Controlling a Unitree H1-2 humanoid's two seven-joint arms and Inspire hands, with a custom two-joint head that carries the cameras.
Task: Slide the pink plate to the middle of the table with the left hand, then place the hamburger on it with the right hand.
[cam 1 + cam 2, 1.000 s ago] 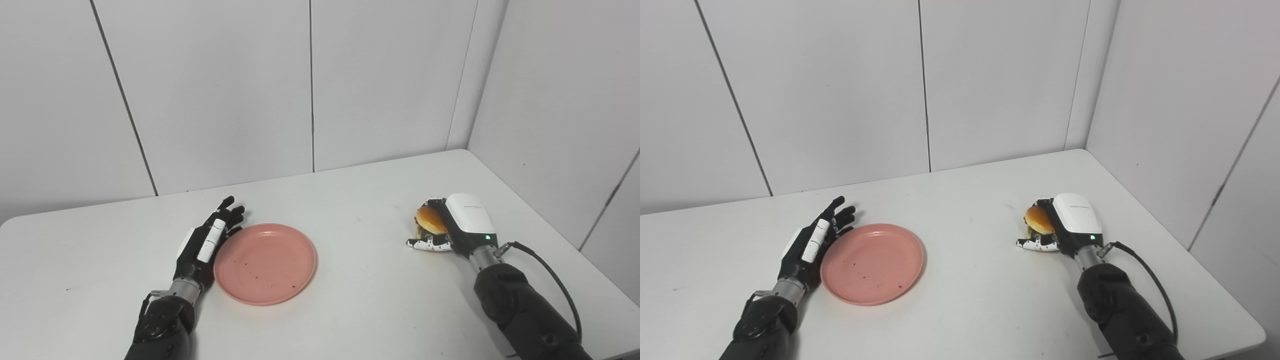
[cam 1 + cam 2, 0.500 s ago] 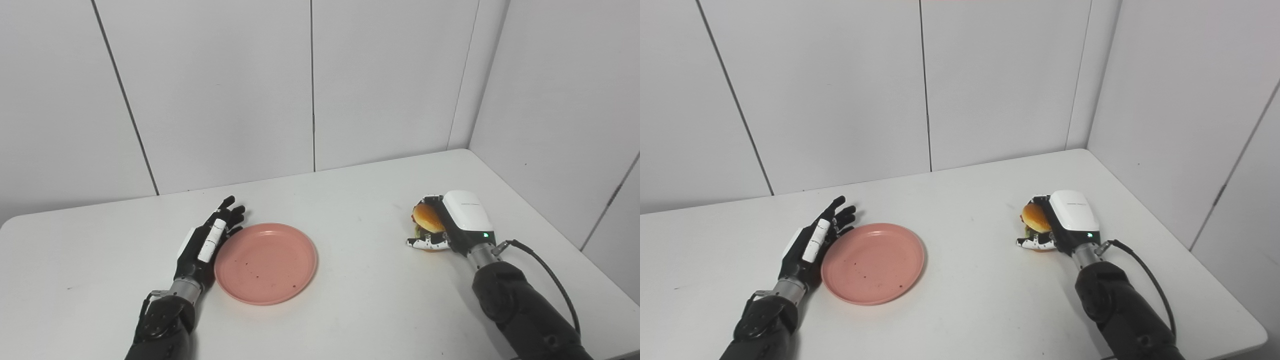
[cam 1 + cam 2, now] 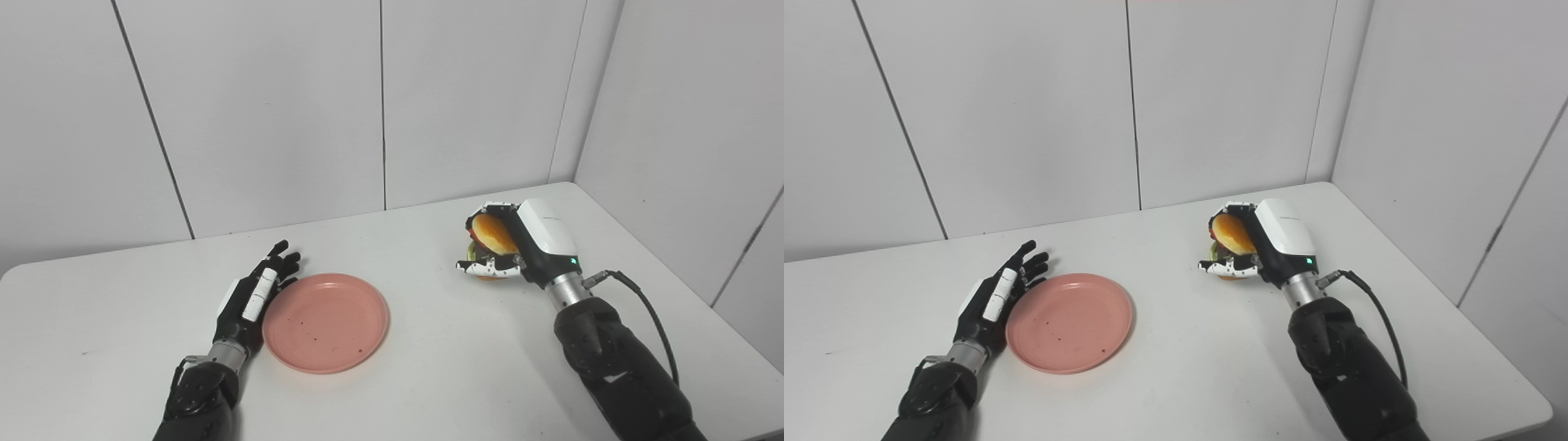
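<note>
The pink plate (image 3: pixel 326 321) lies flat on the white table (image 3: pixel 429 380), left of the middle. My left hand (image 3: pixel 251 297) rests open against the plate's left rim, fingers stretched toward the wall. My right hand (image 3: pixel 520 248) is shut on the hamburger (image 3: pixel 492 234) and holds it lifted above the table, to the right of the plate. The burger's orange bun and some filling show between the fingers; its underside is hidden. The same scene shows in the right eye view, with the plate (image 3: pixel 1069 321) and the hamburger (image 3: pixel 1232 234).
Grey wall panels (image 3: pixel 380 104) stand close behind and to the right of the table. A black cable (image 3: pixel 649 312) runs from my right wrist. The table's right edge (image 3: pixel 735 318) lies near my right arm.
My right hand has lifted the hamburger off the table and carried it up and to the left, toward the plate. My left hand and the plate have not moved.
</note>
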